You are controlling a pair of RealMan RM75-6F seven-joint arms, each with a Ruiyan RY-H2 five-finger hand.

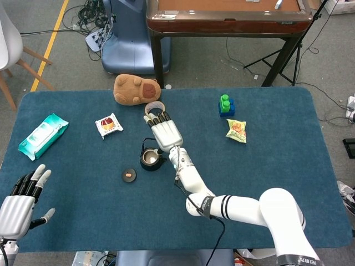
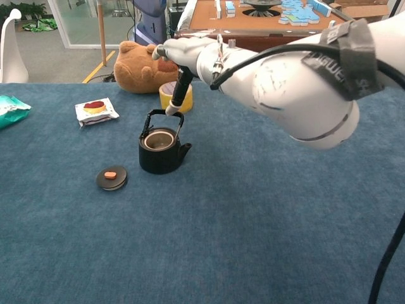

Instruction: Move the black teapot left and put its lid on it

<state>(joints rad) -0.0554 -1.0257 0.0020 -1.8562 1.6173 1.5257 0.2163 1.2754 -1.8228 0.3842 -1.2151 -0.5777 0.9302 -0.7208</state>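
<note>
Black teapot (image 2: 162,151): sat lidless on the table, directly beneath your right hand (image 1: 166,133).
Right hand: one downturned finger touched the raised handle (image 2: 164,117).
Lid (image 2: 111,177): lay left of that hand.
Left hand (image 1: 19,202): fingers spread, holding nothing.

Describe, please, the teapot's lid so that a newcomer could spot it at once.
On the blue table, find the black teapot near the middle, under the right hand. Just left of it, apart from it, lies the lid: a flat black disc with a small orange knob, the only such disc there.
</note>
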